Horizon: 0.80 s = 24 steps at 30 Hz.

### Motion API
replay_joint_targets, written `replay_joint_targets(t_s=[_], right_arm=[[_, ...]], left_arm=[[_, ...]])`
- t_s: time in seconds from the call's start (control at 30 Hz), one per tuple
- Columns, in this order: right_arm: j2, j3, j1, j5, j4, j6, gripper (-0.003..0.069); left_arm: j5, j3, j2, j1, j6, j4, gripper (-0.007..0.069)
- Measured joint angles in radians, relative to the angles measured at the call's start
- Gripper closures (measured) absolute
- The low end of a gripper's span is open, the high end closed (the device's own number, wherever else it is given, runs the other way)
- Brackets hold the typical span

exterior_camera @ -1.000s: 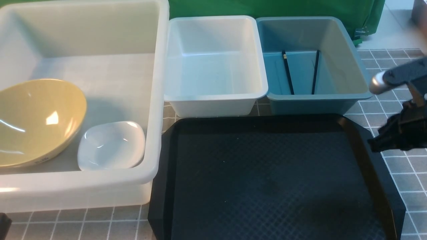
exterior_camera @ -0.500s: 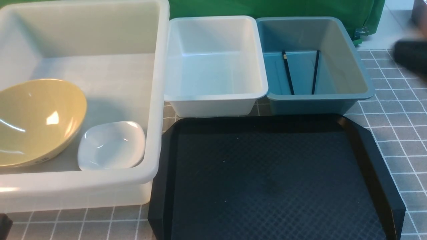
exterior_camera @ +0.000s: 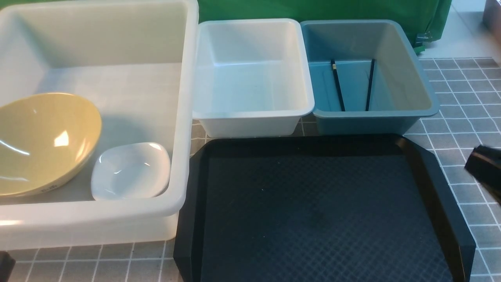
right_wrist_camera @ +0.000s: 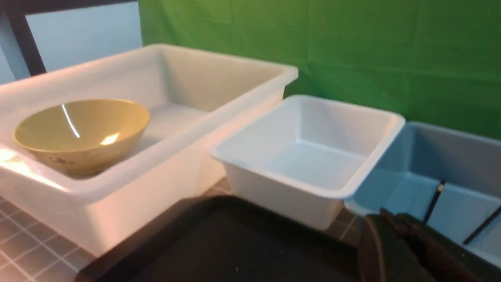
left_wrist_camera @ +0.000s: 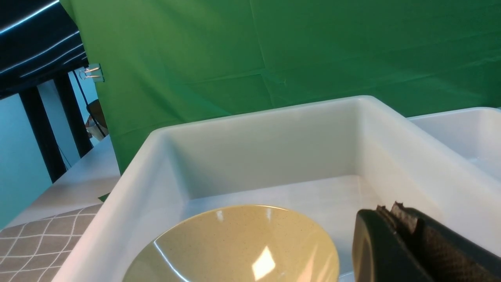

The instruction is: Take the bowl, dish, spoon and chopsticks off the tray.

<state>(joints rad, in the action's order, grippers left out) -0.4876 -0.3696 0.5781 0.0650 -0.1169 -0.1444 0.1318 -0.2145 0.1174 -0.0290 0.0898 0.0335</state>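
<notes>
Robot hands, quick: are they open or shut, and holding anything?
Left gripper: shut, holding nothing.
Right gripper: shut, holding nothing.

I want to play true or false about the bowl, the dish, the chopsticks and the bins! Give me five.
1. The bowl sits in the big white bin. True.
2. The chopsticks lie on the tray. False: they are in the blue bin.
3. The dish is beside the bowl in the same bin. True.
4. The small white bin holds the spoon. False: nothing shows inside it, and no spoon is visible anywhere.
5. The left gripper holds the bowl. False: it is shut on nothing, in front of the big bin.
</notes>
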Motion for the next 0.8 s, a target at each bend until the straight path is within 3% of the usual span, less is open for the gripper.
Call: replay_joint_targets(t_s=[0.2, 0.37, 0.6, 0.8], right_arm=[[0.031, 0.016, -0.014, 0.062, -0.001, 0.153, 0.0617], [0.144, 0.044, -0.103, 0.113, -0.015, 0.187, 0.0617], [0.447, 0.220, -0.334, 0.064, -0.020, 0.191, 0.0617], [0.499, 0.386, -0.494, 0.037, 0.030, 0.191, 0.0615]], left_arm=[[0.000, 0.000, 0.000, 0.000, 0.000, 0.000, 0.0638], [0.000, 0.000, 0.000, 0.000, 0.000, 0.000, 0.0638], [0.001, 0.000, 0.000, 0.000, 0.000, 0.000, 0.0638], [0.008, 0.000, 0.000, 0.000, 0.000, 0.000, 0.0638]])
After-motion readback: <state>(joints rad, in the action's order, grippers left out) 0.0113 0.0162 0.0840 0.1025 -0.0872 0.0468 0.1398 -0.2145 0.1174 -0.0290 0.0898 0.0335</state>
